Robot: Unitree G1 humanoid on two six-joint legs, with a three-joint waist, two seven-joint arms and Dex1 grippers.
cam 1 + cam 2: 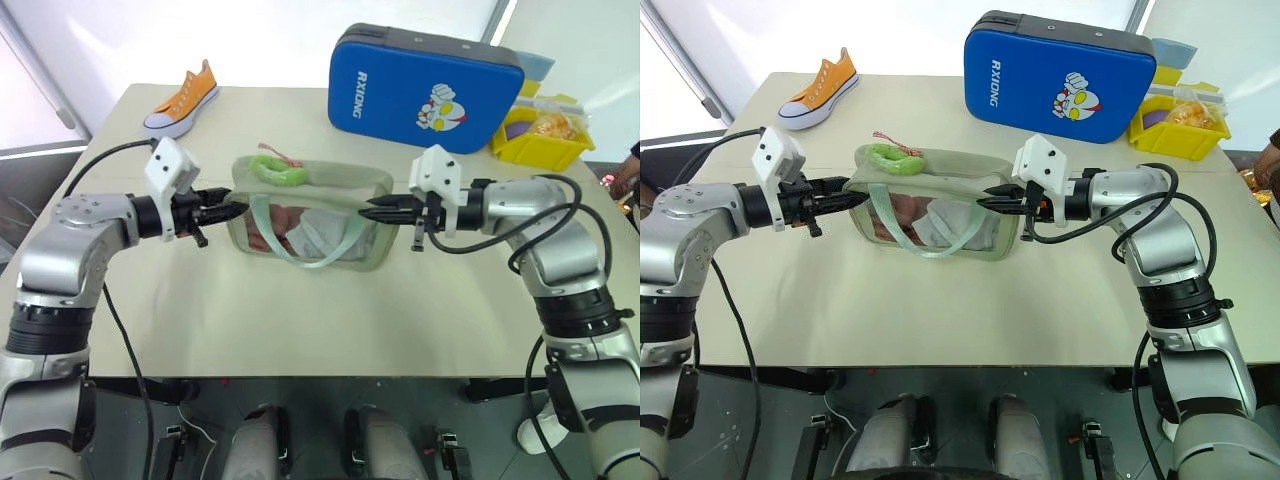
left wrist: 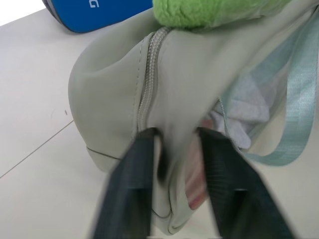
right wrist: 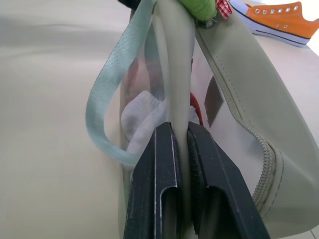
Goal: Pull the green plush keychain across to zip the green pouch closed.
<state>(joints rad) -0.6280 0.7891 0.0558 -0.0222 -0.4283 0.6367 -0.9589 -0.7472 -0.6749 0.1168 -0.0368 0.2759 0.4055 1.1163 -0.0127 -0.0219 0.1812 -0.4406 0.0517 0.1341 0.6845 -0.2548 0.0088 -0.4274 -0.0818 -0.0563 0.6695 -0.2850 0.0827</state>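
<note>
The green pouch [image 1: 310,215] stands upright in the middle of the pale table [image 1: 300,320], held between the two arms, its mint strap [image 1: 300,250] hanging down over the clear front panel, through which pale and pinkish contents show. The green plush keychain [image 1: 280,170] lies on top of the pouch toward its left end, with a bit of red cord beside it. The left gripper [image 1: 238,209] is at the pouch's left end, its black fingers [image 2: 132,194] pinched on a fold of the fabric just below the end of the zipper [image 2: 149,74]. The right gripper [image 1: 368,212] is clamped tight on the right edge of the pouch, with the fabric squeezed between its fingers [image 3: 159,184]. On the far side of the table stands a blue case [image 1: 425,88] with a cartoon print; to its right is a yellow bin [image 1: 545,140] of small items, and at the far left lies an orange sneaker [image 1: 182,98].
</note>
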